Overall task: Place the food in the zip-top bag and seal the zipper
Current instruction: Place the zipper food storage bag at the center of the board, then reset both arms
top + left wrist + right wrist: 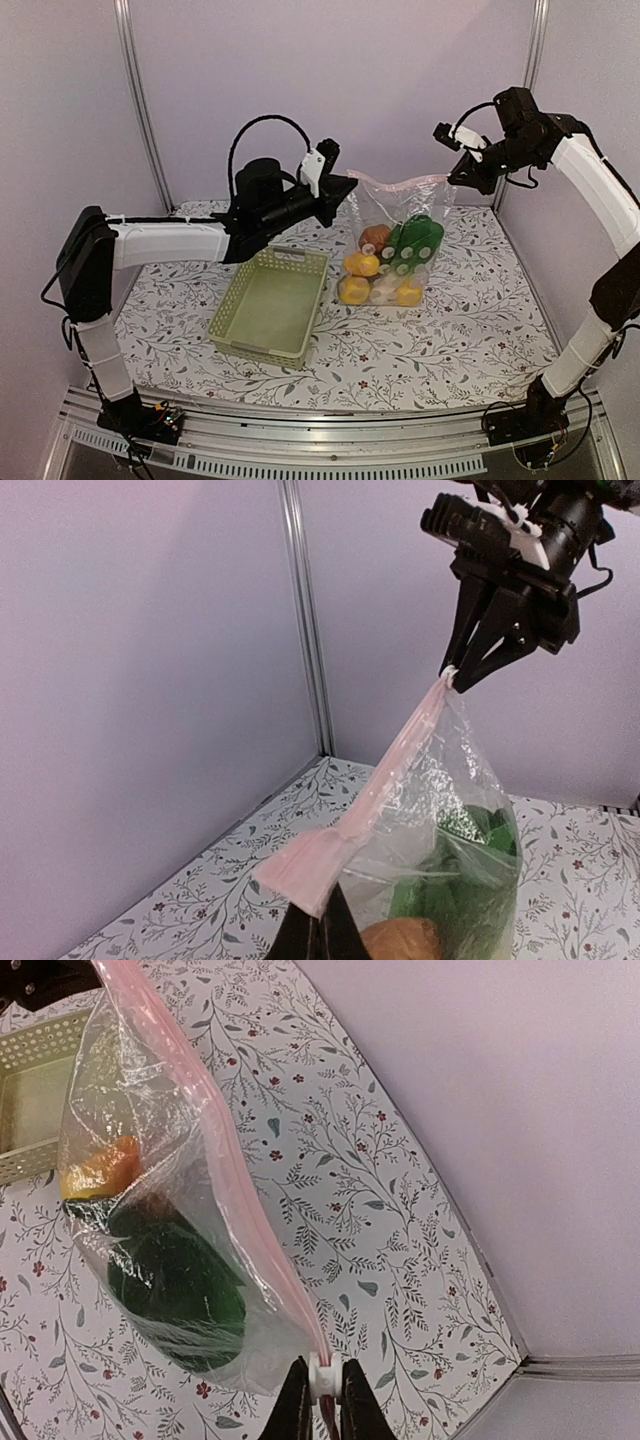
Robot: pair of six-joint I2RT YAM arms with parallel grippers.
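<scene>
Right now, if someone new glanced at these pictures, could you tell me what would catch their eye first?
The clear zip-top bag stands at mid-table with its top stretched out: the left hand and the right hand each pinch one end of its pink zipper. Bright toy food, yellow and green pieces, bunches at its bottom. Just left of it, a pale green basket sits on the flowered table with nothing in it.
</scene>
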